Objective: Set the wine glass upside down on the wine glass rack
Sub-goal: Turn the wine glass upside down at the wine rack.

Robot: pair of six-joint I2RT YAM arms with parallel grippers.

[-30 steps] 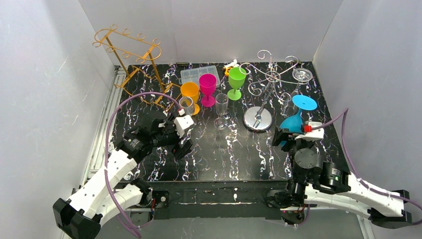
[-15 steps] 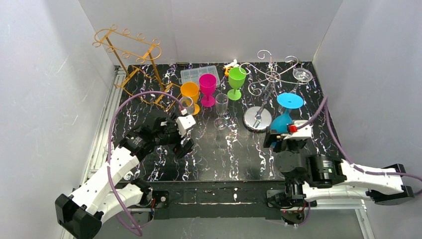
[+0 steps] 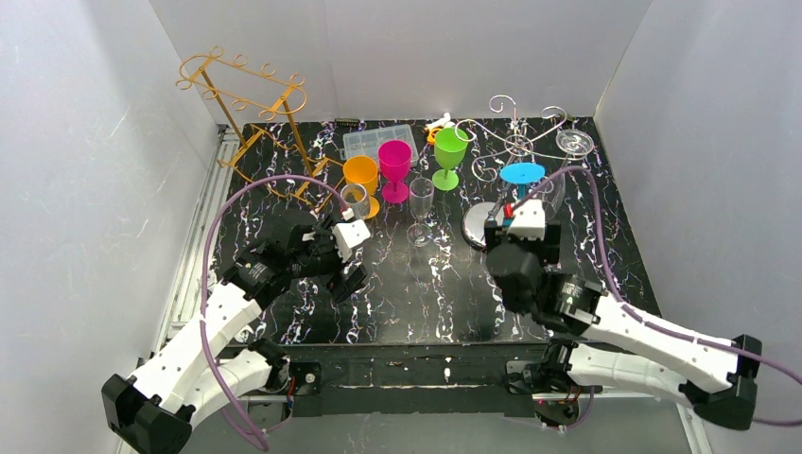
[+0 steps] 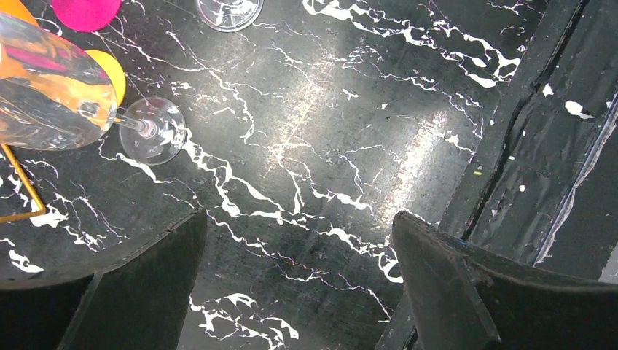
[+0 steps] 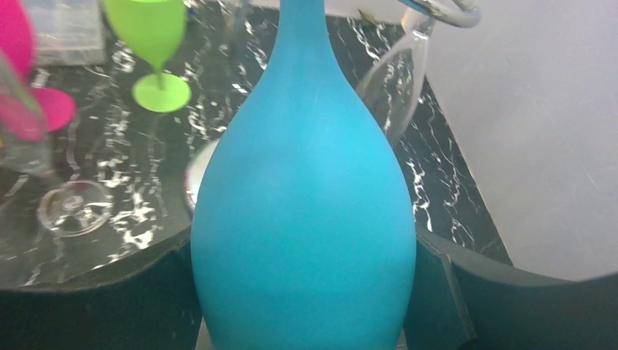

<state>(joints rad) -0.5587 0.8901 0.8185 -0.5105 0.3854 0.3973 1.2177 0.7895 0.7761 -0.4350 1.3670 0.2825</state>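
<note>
Right gripper (image 5: 300, 299) is clamping the bowl of the blue wine glass (image 3: 522, 173), jaws pressing on both sides. The glass is hanging upside down, foot uppermost, just beside the arms of the silver rack (image 3: 517, 144). Whether the stem is touching a hook yet, I cannot tell. A clear glass (image 3: 574, 142) is already hanging on the rack. Left gripper (image 4: 291, 292) is hovering wide open and empty over the table (image 3: 426, 284). Judging: lifting and inverting are done; hooking the foot and releasing are left.
</note>
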